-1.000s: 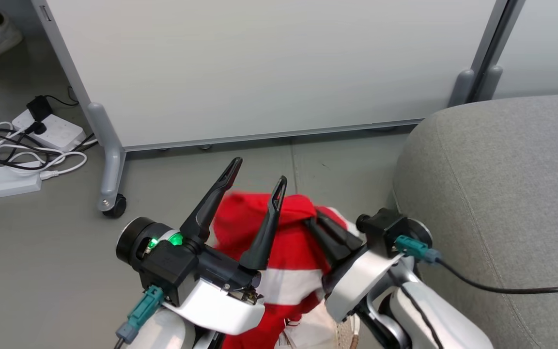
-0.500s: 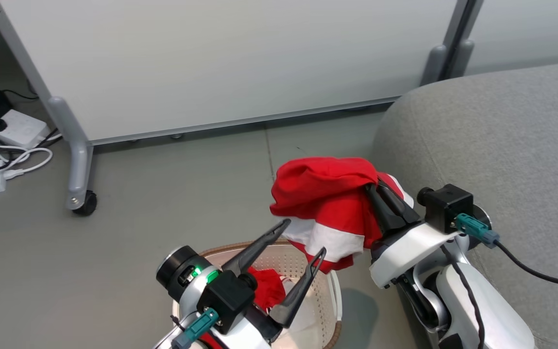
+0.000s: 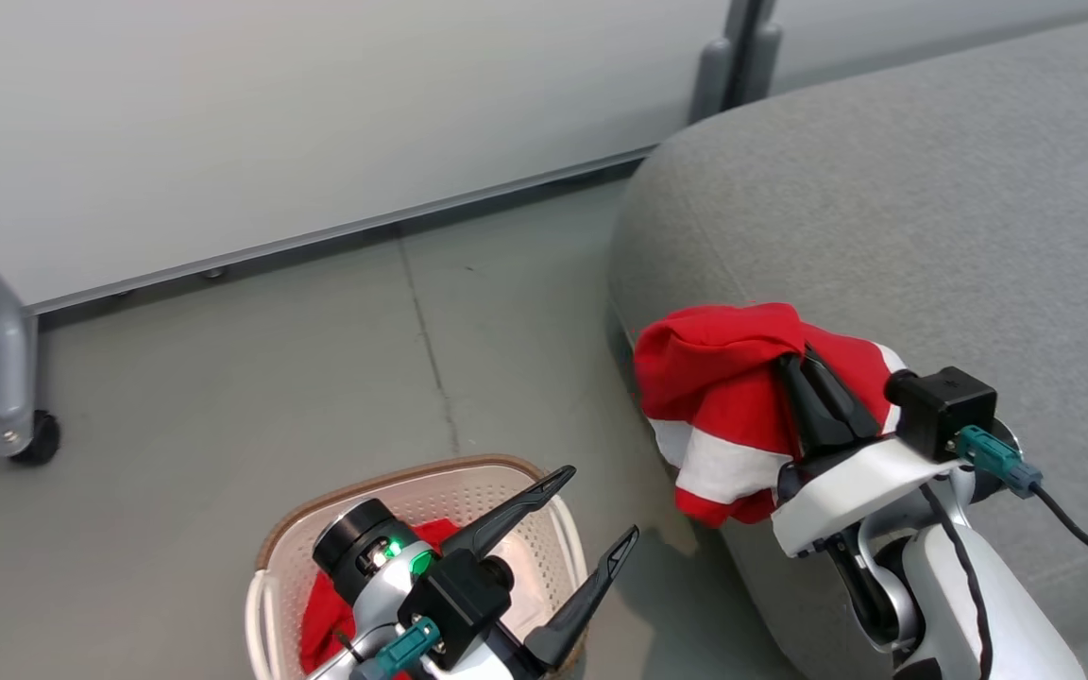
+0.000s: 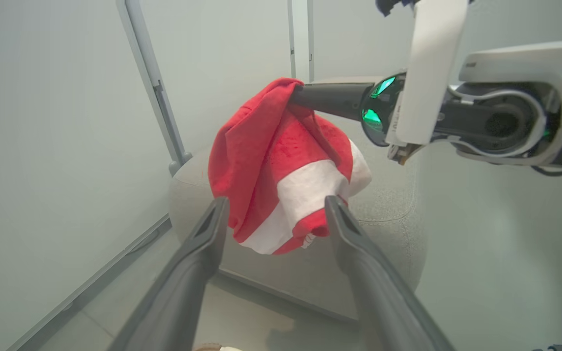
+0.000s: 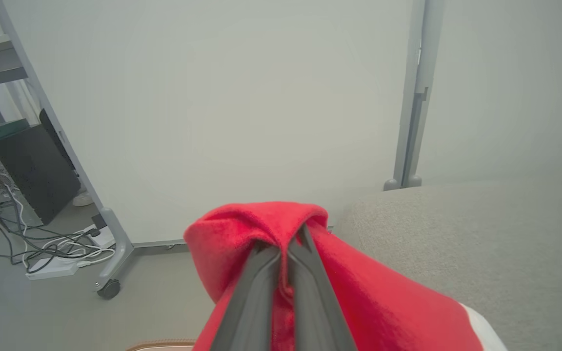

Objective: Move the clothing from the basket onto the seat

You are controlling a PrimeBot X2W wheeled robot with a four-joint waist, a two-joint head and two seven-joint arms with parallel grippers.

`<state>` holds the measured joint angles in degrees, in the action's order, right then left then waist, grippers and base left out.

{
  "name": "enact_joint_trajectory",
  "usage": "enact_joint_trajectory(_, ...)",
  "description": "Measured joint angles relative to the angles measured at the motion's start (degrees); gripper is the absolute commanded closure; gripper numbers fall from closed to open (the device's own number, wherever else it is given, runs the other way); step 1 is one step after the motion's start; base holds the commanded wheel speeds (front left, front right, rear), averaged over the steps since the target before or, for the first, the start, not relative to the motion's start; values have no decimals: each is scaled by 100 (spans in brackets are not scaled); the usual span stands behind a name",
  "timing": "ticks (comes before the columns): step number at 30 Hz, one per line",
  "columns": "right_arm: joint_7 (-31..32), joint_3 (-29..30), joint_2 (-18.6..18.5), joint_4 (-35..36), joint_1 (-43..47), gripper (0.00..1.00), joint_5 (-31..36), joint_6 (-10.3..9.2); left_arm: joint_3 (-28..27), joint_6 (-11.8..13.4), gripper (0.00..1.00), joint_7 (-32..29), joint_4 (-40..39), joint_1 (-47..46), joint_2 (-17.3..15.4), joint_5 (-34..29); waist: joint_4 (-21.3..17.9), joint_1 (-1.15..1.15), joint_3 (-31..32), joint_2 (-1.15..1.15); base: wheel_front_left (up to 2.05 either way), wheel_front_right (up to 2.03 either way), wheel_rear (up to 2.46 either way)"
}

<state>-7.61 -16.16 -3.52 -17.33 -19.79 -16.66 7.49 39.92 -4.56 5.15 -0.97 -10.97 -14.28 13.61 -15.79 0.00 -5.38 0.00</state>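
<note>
Sitting on the grey floor at the left, the rounded white perforated plastic basket (image 3: 450, 496) with a brown rim holds crumpled bright red fabric (image 3: 322, 614). Above it the left gripper (image 3: 601, 501) hangs with fingers spread wide, empty. Rightward, the right gripper (image 3: 801, 364) is clenched on a soft red, white-striped garment (image 3: 714, 397) at the left edge of the large grey upholstered seat (image 3: 884, 189).

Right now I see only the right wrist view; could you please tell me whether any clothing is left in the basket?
Observer: Yes, red clothing lies in the basket.
Operator: Thanks. Is the left gripper holding anything?
Observer: No, it is open and empty, above the basket.
Operator: Is my garment on the seat?
Observer: Not yet; it hangs from the right gripper by the seat's corner, its lower end in front of the seat's side.
</note>
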Motion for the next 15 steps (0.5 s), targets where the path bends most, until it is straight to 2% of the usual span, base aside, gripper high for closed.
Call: enact_joint_trajectory(15, -186, 604, 52, 118, 171, 100, -11, -1, 168, -83, 0, -169, -250, -144, -193, 11, -902, 0, -412, 0, 0, 0, 0)
